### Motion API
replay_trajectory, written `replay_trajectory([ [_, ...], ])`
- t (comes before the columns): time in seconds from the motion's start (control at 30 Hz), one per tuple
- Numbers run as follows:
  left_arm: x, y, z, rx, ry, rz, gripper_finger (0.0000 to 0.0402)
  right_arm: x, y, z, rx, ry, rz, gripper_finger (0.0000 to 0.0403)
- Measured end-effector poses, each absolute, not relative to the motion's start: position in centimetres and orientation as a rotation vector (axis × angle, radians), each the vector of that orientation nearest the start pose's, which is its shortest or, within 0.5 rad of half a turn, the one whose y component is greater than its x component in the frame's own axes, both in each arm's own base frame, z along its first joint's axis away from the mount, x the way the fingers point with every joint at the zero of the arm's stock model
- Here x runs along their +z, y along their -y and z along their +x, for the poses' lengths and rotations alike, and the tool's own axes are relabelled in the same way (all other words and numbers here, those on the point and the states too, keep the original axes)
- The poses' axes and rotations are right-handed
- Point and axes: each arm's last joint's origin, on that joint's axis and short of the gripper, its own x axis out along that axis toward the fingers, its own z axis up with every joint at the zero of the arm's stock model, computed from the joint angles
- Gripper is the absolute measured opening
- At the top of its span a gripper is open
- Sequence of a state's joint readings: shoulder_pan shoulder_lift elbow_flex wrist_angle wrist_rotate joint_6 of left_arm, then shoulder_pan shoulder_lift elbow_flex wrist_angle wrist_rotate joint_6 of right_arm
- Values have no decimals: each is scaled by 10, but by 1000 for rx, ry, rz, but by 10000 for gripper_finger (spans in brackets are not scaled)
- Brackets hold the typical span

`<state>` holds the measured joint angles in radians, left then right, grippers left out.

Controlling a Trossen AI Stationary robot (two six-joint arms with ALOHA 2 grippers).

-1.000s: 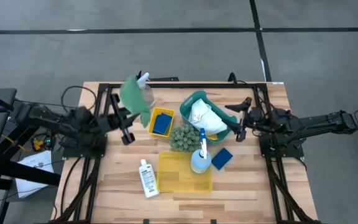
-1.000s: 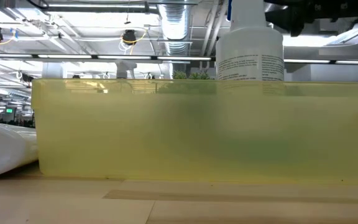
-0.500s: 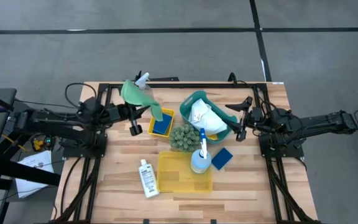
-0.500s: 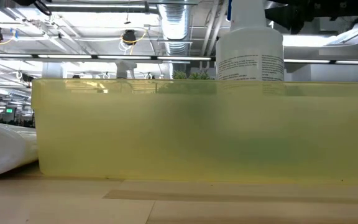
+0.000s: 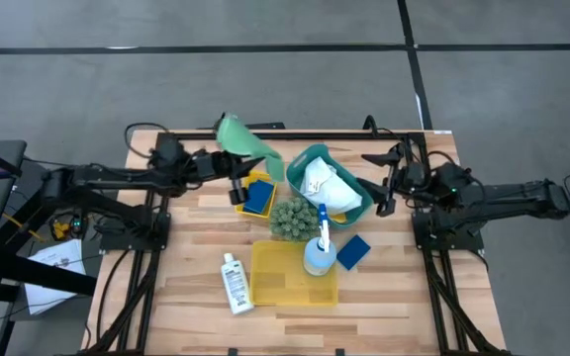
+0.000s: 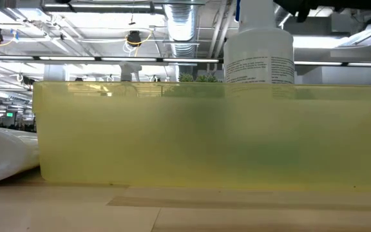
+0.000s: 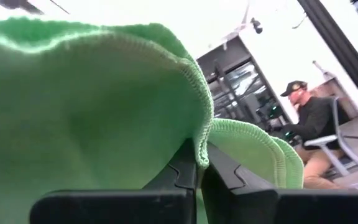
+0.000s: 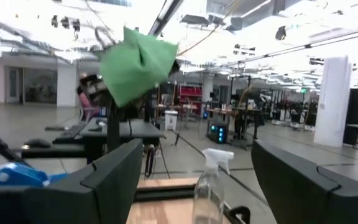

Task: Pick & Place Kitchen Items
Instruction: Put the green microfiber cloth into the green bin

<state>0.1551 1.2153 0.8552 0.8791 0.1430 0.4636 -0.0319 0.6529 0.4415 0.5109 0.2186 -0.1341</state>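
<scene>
My left gripper (image 5: 238,174) is shut on a green cloth (image 5: 248,146), held up in the air over the small yellow bin (image 5: 257,194), which has a blue sponge in it. The right wrist view shows the same cloth (image 8: 138,61) aloft, with a clear spray bottle (image 8: 212,180) standing below it. My right gripper (image 5: 383,183) hangs open just right of the teal basket (image 5: 356,210), with nothing between its fingers. A blue-and-white spray bottle (image 5: 320,247), a blue sponge (image 5: 352,251) and a white bottle (image 5: 234,283) stand or lie on the table. My left gripper pinches a stitched edge of the green cloth (image 7: 199,149) between its two fingers. The fingers come from the table's left, slanting upward. The cloth is lifted clear of the table; it billows over and around the fingers, slack.
White cloths fill the teal basket. A green bumpy ball (image 5: 290,217) sits near it, and a large yellow bin (image 5: 293,277) stands at the near middle, filling the low view (image 6: 205,138). A person (image 7: 312,124) sits in the room beyond.
My left gripper has swung toward the table's right and far side, rising, and has carried the green cloth from the far left to above the small yellow bin, close to the teal basket. The cloth stays clear of the table. My right gripper has risen slightly.
</scene>
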Motion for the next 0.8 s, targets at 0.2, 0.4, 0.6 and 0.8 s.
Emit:
replay_trajectory([
  [0.2,380,-44,294,109,472,533,0,303,17,169,-218,262,-127,292],
  [0.4,379,-47,320,69,459,525,0,315,13,184,-167,363,-195,292],
  [0.6,373,-49,333,59,441,502,0,323,8,208,-165,361,-315,292],
  [0.8,369,-49,336,48,414,479,0,332,5,236,-223,321,-383,292],
])
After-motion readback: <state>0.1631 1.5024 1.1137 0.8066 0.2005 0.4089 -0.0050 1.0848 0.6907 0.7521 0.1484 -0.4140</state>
